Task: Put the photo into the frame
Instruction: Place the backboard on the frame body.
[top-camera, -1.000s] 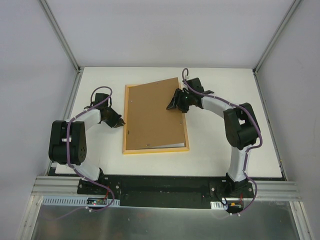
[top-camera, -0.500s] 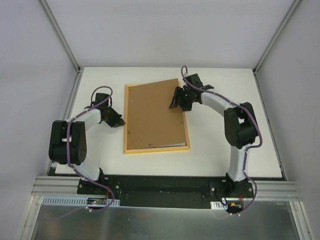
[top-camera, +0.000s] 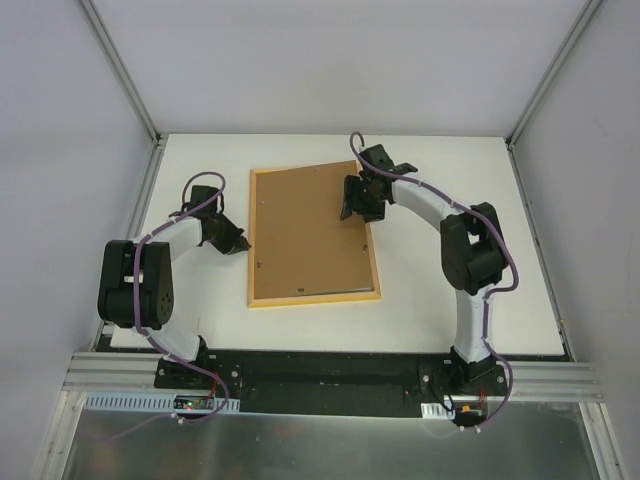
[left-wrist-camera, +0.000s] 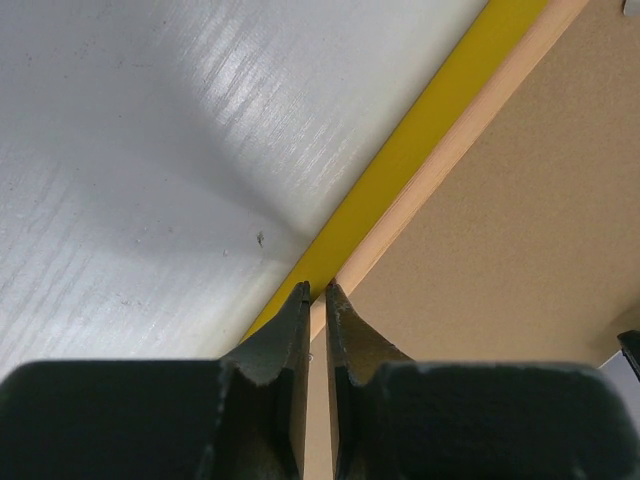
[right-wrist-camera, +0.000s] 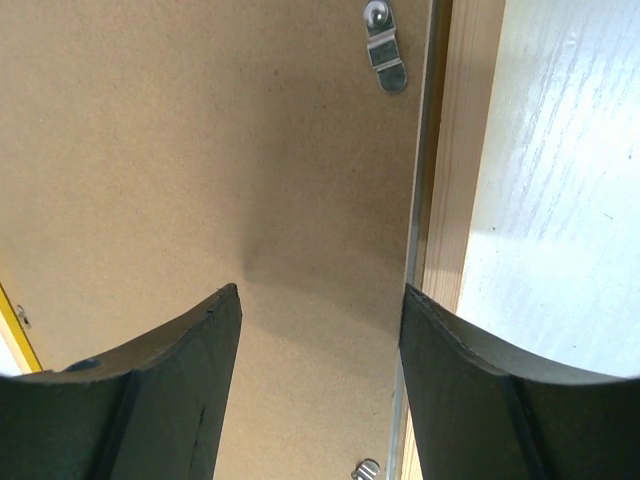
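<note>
**White tabletop: frame back-up, both tools at it**

White tabletop (top-camera: 530, 250) inside grey walls. Frame (top-camera: 252, 240) lies flat at centre with its wood-coloured back up; the left wrist view shows the yellow face at its outer edge. Brown backing panel (top-camera: 305, 230) rests in it slightly askew, far right corner over the far rail. A pale strip (right-wrist-camera: 413, 200) shows between the panel and the right rail; photo not otherwise distinguishable.

Right tool (top-camera: 352, 205) sits over the panel's far right area, fingers wide apart. Left tool (top-camera: 238, 245) is at the left rail, fingers nearly together with only a slit between them.

Metal turn clip (right-wrist-camera: 383, 45) sits on the panel near the right rail.
</note>
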